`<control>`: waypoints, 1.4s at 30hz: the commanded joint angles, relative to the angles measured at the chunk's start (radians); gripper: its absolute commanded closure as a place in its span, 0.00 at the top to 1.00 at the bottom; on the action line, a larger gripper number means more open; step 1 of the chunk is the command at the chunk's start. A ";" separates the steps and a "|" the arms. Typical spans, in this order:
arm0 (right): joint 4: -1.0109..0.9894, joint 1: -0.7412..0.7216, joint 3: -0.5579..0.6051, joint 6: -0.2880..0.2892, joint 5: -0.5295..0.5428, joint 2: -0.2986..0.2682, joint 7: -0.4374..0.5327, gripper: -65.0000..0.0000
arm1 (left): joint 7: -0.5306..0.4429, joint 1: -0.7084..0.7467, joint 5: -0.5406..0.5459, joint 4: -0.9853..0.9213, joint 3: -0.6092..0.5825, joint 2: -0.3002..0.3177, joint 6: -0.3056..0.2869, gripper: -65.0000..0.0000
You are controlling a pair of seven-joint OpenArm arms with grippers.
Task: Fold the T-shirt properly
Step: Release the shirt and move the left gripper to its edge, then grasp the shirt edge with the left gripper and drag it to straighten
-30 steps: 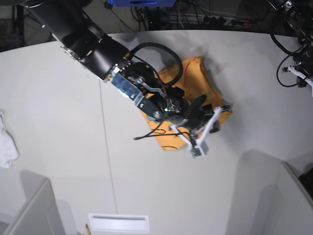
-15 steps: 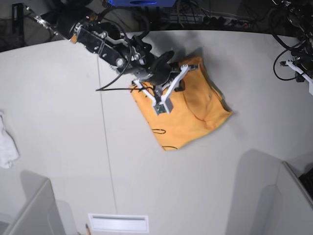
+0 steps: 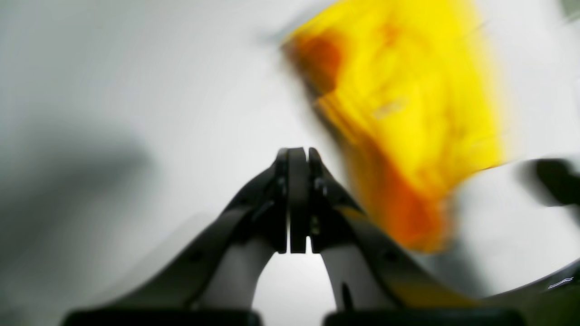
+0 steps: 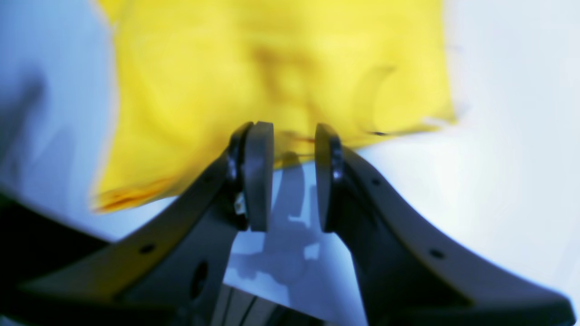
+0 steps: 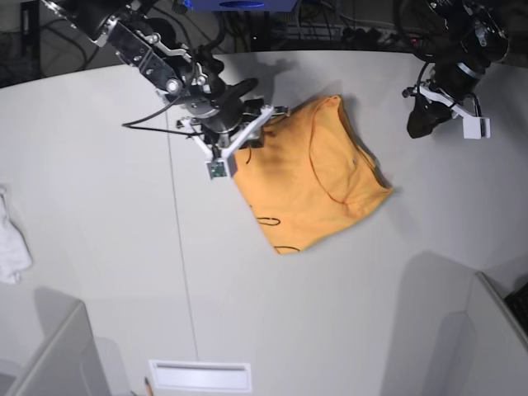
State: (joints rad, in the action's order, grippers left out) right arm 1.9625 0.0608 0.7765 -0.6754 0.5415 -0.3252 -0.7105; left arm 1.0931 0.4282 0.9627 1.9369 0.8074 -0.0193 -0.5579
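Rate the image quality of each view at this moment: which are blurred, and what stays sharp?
Left wrist: heavy motion smear on the T-shirt and table; only the left gripper, jaws together, is fairly crisp. Right wrist: shirt soft and smeared, bluish cast on the table, the right gripper with its parted jaws sharper. Base: sharp and evenly lit, with soft shadows on the tabletop.

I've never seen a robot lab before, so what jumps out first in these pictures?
A bright yellow-orange cotton T-shirt lies folded into a rough square in the middle of the pale grey table. A black arm's right hand sits at the shirt's far left corner, jaws apart. The left hand, shut, hangs over bare table on the right.
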 commanded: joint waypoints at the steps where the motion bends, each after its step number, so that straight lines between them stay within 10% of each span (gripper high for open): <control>1: 0.024 0.003 -0.021 0.004 -0.010 -0.015 0.018 0.25 | -0.012 0.007 0.058 0.002 0.007 0.002 -0.006 0.16; 6: 0.028 0.029 -0.038 0.004 -0.010 -0.055 0.018 0.25 | -0.012 -0.001 0.190 -0.113 -0.001 -0.037 -0.006 0.82; 10: 0.028 0.049 -0.038 0.004 -0.013 -0.062 0.013 0.25 | -0.014 -0.044 0.193 -0.215 -0.039 -0.052 -0.004 0.99; 14: 0.028 0.050 -0.038 0.003 -0.011 -0.074 0.015 0.25 | -0.018 -0.102 0.189 -0.276 -0.101 -0.052 0.011 0.98; 19: 0.030 0.050 -0.039 0.000 -0.010 -0.076 0.012 0.25 | -0.020 -0.190 0.154 -0.370 -0.121 -0.055 0.218 0.98; 34: 0.044 0.052 -0.039 -0.002 -0.008 -0.076 0.019 0.25 | -0.014 -0.311 0.065 -0.431 -0.323 0.032 0.459 0.98; 42: 0.050 0.060 -0.073 -0.002 -0.007 -0.068 0.019 0.25 | -0.014 -0.335 0.062 -0.472 -0.521 0.187 0.530 0.40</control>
State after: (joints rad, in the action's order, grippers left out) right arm 1.9907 0.1280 0.7097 -0.6765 0.5449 -0.3878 -0.7097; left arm 1.0668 0.1036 1.0332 1.4548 0.2855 0.1669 -0.0368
